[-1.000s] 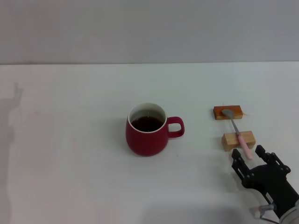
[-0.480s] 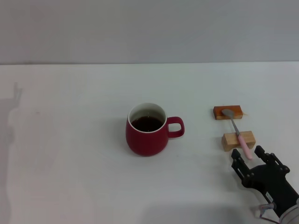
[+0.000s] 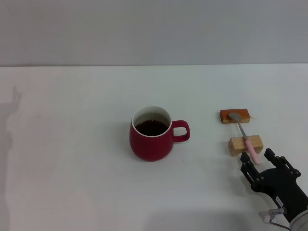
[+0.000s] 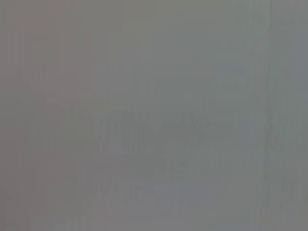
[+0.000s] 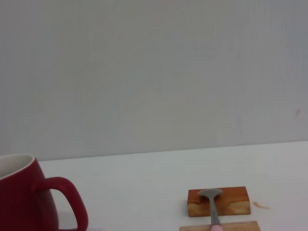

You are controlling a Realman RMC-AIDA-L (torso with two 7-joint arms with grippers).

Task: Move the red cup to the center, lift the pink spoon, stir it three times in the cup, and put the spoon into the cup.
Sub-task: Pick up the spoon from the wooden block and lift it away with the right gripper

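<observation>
Right gripper (image 3: 258, 160) low at the near right of the desk (image 3: 72, 144), fingers spread wide and empty, just behind the handle end of the pink spoon (image 3: 244, 137). Spoon lying directly ahead of those fingers, long axis running away from the robot and slightly to its left, grey bowl resting on the far, darker wooden block (image 3: 235, 116), pink handle crossing the nearer, paler wooden block (image 3: 246, 145) and overhanging toward the gripper. Handle tip about between the two open fingers, though contact not yet visible. Red cup (image 3: 151, 133) near the middle of the desk, well apart to the left of the spoon, upright, dark liquid inside, loop handle turned to the spoon side. Left gripper not visible anywhere; right arm clearly the nearer one, so probably the one to take the spoon. Counted: one cup, one spoon, two blocks
</observation>
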